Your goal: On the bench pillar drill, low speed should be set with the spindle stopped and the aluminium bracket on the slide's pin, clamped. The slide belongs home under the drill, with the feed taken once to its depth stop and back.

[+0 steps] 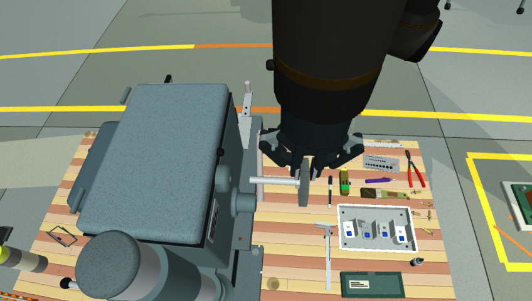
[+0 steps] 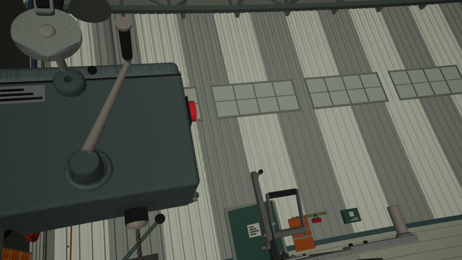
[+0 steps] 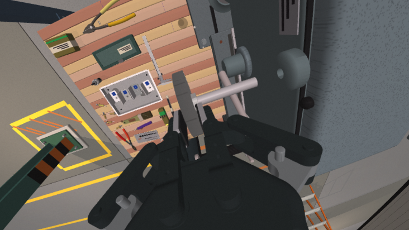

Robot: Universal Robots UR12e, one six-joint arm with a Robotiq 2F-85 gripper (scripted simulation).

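My gripper hangs open around the rim of the grey handwheel, holding nothing. The handwheel sits at the end of a silver shaft that sticks out of the drill head's right side. The feed lever with its black grip points up and to the right on the head's side. The red stop button shows on the head's front. The drill bit hangs below the head. Brackets and the slide's pin are visible to me.
A grey tray with blue-marked parts lies on the striped bench right of the drill. A ruler square, a green box, red pliers and small tools lie around it. A toggle clamp stands below the head.
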